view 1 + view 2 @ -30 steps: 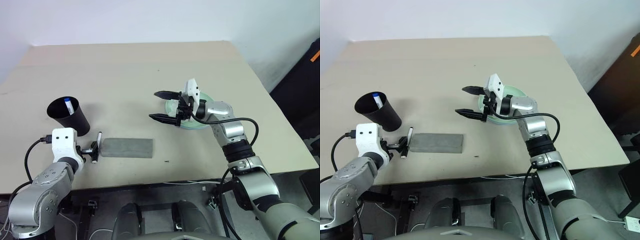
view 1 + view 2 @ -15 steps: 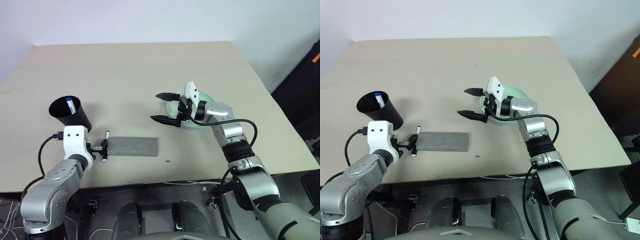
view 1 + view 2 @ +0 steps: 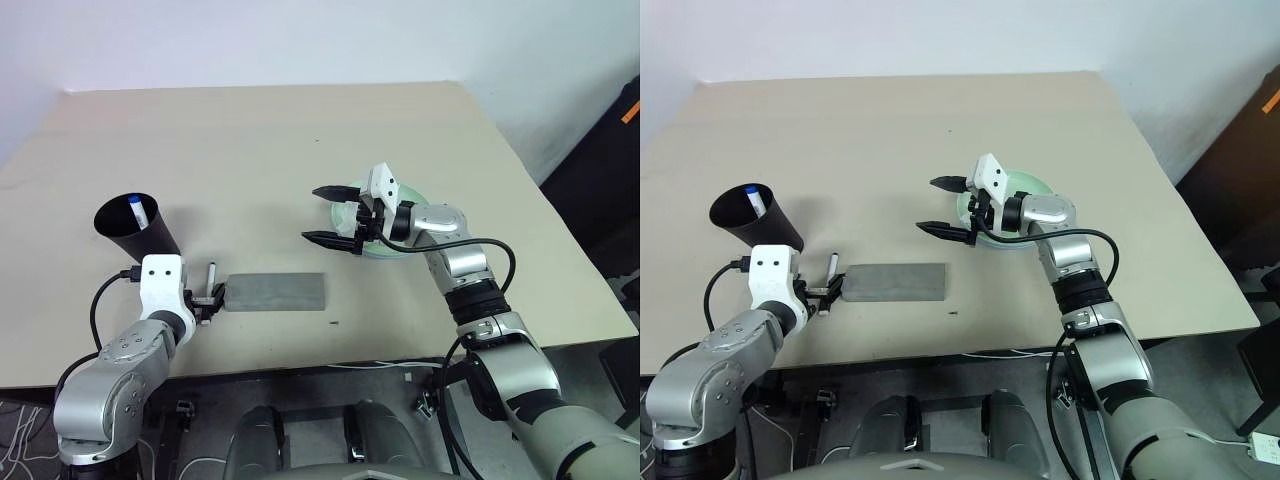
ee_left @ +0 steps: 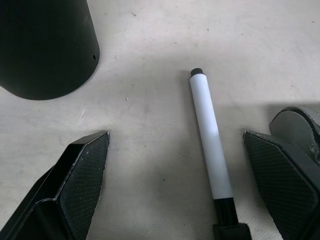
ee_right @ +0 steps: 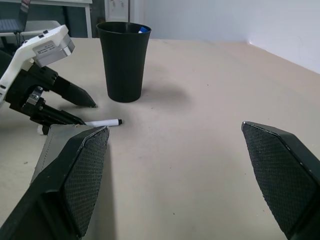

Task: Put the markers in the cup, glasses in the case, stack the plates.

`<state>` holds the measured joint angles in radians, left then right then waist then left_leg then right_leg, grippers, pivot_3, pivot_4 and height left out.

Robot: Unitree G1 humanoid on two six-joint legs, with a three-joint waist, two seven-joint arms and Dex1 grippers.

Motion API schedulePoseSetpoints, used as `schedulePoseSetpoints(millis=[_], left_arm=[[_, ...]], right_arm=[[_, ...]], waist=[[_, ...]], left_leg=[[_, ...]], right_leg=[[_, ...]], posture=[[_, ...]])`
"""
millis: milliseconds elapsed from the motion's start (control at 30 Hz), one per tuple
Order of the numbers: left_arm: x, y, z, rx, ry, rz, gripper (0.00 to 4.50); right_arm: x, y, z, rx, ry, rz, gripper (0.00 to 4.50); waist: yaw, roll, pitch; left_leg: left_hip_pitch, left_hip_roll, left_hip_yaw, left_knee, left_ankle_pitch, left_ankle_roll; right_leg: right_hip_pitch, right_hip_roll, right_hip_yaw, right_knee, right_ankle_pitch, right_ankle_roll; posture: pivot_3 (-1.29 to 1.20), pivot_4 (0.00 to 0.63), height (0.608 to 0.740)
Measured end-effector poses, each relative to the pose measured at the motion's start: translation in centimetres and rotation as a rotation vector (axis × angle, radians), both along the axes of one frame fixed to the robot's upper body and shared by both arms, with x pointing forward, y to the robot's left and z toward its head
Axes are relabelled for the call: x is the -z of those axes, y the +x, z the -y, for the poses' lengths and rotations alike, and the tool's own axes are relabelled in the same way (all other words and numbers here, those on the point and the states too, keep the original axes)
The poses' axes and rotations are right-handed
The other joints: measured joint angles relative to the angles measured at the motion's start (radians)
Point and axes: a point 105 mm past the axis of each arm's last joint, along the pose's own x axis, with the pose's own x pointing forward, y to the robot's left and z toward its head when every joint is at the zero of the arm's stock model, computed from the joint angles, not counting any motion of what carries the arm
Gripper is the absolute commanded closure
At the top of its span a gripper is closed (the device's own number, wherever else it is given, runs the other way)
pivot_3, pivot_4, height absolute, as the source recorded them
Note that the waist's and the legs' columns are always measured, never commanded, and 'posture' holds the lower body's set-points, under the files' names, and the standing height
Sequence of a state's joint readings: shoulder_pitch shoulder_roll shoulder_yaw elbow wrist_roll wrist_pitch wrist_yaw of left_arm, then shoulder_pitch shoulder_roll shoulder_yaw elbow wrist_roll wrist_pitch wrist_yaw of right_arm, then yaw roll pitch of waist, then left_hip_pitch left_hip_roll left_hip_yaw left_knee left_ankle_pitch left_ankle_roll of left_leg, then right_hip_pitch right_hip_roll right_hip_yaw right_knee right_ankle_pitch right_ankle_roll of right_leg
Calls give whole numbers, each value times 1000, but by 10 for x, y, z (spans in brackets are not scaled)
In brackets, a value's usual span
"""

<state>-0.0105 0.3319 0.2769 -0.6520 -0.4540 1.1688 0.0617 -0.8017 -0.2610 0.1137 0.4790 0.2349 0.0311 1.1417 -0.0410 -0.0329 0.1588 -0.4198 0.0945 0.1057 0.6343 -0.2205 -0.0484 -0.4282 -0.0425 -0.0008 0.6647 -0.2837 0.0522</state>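
Black-capped marker (image 4: 211, 150) now lies between the left end effector (image 4: 185, 190) fingers, which have moved in from the left.
Jaws stand wide, nothing gripped; the marker rests on the surface (image 3: 300, 140) beside the grey case (image 3: 275, 293), near the cup (image 3: 138, 230) already holding the blue-capped one. Right end effector (image 3: 334, 213) hovers wide by the plates (image 3: 385, 247).

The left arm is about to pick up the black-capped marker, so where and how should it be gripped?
Grip the marker mid-barrel, from above, fingers across its width. It lies flat beside the case, and the left gripper already straddles it, open.
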Motion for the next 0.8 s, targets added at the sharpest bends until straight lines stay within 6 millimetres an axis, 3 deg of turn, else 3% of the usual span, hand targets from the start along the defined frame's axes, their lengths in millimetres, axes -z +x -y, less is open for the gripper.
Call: schedulePoseSetpoints(millis=[367,600,800], left_arm=[[-3,-6,-7,-59,1,-40,4387],[-3,-7,-6,-51,15,-45,4484],[-8,-2,-2,-3,36,27,4484]], right_arm=[[3,2,1,14,-10,-4,0],[0,-1,1,-18,17,-14,0],[-14,-16,0,-107,92,-36,0]], waist=[[-1,0,0],[-1,0,0],[0,0,0]], left_leg=[[0,0,0,0,0,0],[0,0,0,0,0,0],[0,0,-1,0,0,0]], right_leg=[[0,0,0,0,0,0],[0,0,0,0,0,0],[0,0,0,0,0,0]], posture=[[0,150,726],[0,150,726],[0,150,726]])
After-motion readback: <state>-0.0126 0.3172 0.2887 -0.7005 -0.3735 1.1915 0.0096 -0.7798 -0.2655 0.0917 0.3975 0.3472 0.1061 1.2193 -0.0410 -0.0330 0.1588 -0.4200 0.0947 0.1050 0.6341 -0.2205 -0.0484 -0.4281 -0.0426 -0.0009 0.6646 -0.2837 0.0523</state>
